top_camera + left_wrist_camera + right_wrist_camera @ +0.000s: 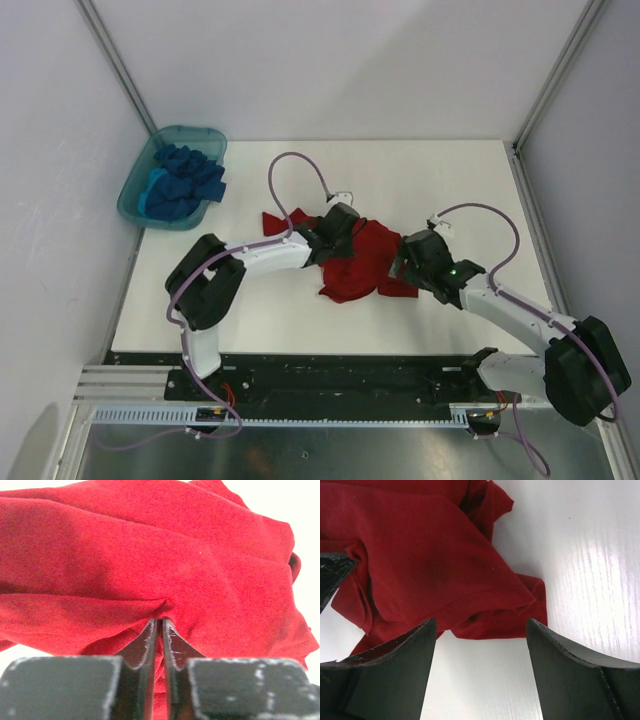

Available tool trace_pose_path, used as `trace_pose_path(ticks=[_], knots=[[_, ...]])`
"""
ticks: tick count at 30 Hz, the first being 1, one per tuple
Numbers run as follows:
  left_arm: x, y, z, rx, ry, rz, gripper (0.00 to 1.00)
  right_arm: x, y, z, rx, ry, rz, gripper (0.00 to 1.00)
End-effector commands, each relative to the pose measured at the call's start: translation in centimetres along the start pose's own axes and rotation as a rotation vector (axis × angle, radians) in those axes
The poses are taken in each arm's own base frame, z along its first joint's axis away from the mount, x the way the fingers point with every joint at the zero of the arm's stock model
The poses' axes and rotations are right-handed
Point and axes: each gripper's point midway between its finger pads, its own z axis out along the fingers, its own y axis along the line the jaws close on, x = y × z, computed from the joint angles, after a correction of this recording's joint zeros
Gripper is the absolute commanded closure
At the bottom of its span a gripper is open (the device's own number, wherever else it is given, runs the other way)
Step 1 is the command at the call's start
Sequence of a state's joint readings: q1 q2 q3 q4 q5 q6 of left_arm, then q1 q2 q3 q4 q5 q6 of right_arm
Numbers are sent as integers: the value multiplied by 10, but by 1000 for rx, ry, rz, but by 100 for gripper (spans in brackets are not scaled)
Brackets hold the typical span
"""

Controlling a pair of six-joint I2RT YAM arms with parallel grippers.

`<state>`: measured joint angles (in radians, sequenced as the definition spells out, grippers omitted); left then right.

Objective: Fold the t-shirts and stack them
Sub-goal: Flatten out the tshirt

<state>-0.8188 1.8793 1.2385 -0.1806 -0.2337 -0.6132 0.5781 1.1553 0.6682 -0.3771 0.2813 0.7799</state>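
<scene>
- Two end effectors work one crumpled shirt: the left end effector [161, 626] has its jaws pressed almost together, pinching a small puckered fold of the red t-shirt [150, 545].
- The right end effector [481, 625] stands spread wide and holds nothing. It is poised just above the shirt's lower edge, where a hemmed corner lies on the worktop [580, 555].
- The red t-shirt lies bunched in the middle of the worktop between the two arms, creased and partly doubled over itself, not yet spread flat.
- The blue t-shirts [185, 180] sit heaped in the teal tub [130, 203] at the far left corner, well apart from both arms.
- Risk: the left pinch looks shallow, taken at the very fingertips, so a quick lift could let the cloth slip free.
- Risk: that pinch may take in more than one layer, and pulling could then drag the whole bundle instead of opening it.
- Risk: if the right end effector closes on a stray fold rather than the hem, the shirt would likely twist when the arms draw apart.
</scene>
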Motion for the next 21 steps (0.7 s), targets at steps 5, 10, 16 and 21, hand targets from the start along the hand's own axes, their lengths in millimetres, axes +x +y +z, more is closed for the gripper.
trace_pose_path(ticks=[5, 10, 16, 21], knots=[[-32, 20, -52, -45, -163, -56, 99, -10, 25, 26, -54, -34, -27, 26], [-28, 50, -85, -92, -226, -84, 100, -5, 36, 40, -39, -28, -78, 26], [-16, 93, -119, -142, -286, -143, 100, -8, 36, 54, 4, -27, -109, 30], [-18, 124, -146, -183, -338, -180, 100, -34, 24, 59, 54, -56, -83, 84]])
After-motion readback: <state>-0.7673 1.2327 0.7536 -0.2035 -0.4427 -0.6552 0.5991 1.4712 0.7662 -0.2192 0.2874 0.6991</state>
